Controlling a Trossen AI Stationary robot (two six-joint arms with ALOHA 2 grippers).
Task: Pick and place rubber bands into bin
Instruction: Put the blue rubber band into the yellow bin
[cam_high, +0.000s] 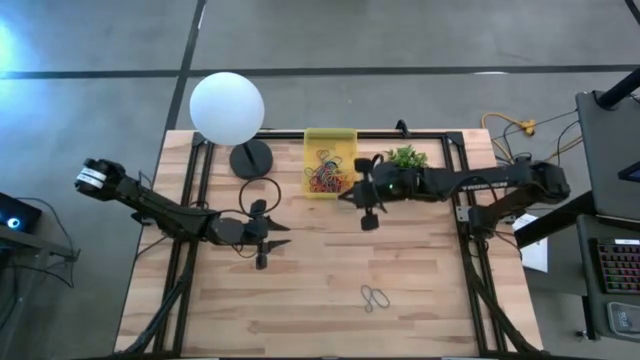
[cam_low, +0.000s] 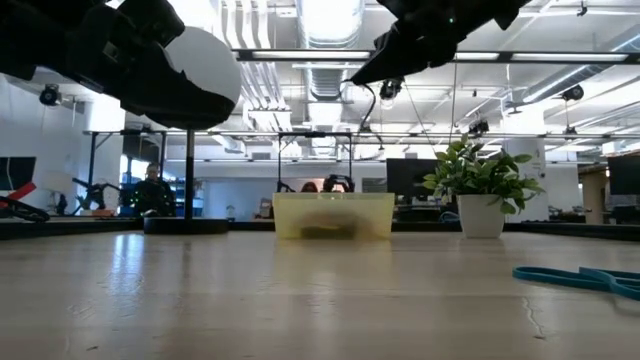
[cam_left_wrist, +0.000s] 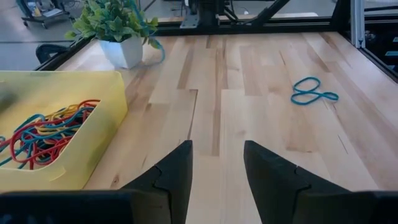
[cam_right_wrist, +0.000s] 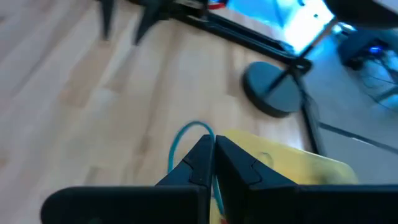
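The bin (cam_high: 330, 135) is translucent yellow with low walls, sits at the table's far edge, and holds a tangle of red, blue and yellow rubber bands (cam_left_wrist: 43, 134). Right gripper (cam_right_wrist: 214, 163), at the bin's rim, pinches a teal band (cam_right_wrist: 186, 134). Left gripper (cam_left_wrist: 214, 174) hovers parted, empty. 1 teal loop (cam_high: 375, 297) lies on the table (cam_high: 420, 290).

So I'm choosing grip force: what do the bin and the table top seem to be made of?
The bin looks like thin translucent yellow plastic with a smooth finish: the coloured bands inside show through its wall. The table top looks like pale jointed wood planks, with visible seams and grain and a slight sheen, perhaps sealed.
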